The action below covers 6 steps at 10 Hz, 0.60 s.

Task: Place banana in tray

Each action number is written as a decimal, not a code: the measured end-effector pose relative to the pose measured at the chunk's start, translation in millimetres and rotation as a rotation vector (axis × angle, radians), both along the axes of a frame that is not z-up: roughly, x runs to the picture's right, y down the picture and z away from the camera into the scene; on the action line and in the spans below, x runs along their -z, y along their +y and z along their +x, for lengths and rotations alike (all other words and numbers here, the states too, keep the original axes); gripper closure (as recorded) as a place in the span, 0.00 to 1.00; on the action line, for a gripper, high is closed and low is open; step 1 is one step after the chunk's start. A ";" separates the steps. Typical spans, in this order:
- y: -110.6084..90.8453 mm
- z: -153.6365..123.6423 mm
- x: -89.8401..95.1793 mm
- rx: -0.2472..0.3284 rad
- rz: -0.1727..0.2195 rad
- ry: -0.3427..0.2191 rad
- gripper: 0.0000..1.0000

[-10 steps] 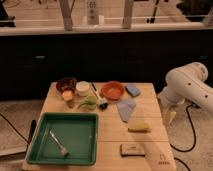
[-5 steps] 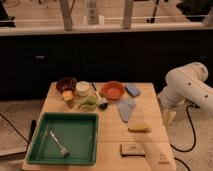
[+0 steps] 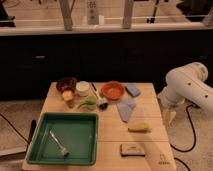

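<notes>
- The banana (image 3: pixel 139 127) lies flat on the desk (image 3: pixel 152 102), on the right half toward the front. Its length runs roughly left to right, and it is outside the tray.
- The tray (image 3: pixel 64 116) sits at the desk's front left corner, well apart from the banana, with bare wood between them. A metal fork (image 3: pixel 59 144) lies diagonally on the tray's floor.
- A crumpled blue cloth (image 3: pixel 126 109) lies just behind the banana. A flat dark block (image 3: pixel 132 149) lies in front of the banana, near the front edge.
- Along the back of the desk, from left to right, stand a dark bowl (image 3: pixel 66 84), a white cup (image 3: pixel 82 88), an orange bowl (image 3: pixel 112 91) and a blue sponge (image 3: pixel 132 90).
- A yellow-orange chunk (image 3: pixel 67 97) and a green item (image 3: pixel 89 102) lie between that back row and the tray's far rim.
- The end effector (image 3: pixel 169 117) hangs just off the desk's right edge, to the right of the banana and apart from it. Whether it is open or closed cannot be told.
- The white arm (image 3: pixel 190 86) above it curves in from the right side of the view.
</notes>
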<state>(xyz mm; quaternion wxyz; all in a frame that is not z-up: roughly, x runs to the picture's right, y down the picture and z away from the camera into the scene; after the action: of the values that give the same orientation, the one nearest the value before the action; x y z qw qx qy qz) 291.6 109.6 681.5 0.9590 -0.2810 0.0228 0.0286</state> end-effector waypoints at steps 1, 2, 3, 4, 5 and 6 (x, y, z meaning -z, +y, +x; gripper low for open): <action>0.0 0.0 0.0 0.000 0.000 0.000 0.20; 2.9 -1.3 -1.6 0.001 -0.001 -0.004 0.20; 10.2 -4.7 -6.0 0.004 -0.005 -0.015 0.20; 18.1 -7.5 -12.2 0.007 -0.009 -0.024 0.20; 28.8 -11.6 -20.2 0.008 -0.013 -0.034 0.20; 33.3 -12.7 -23.2 0.012 -0.017 -0.039 0.20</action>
<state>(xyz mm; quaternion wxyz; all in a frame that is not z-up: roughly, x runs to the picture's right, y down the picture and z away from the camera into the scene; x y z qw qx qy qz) 278.9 142.9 704.7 0.9570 -0.2894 0.0059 0.0173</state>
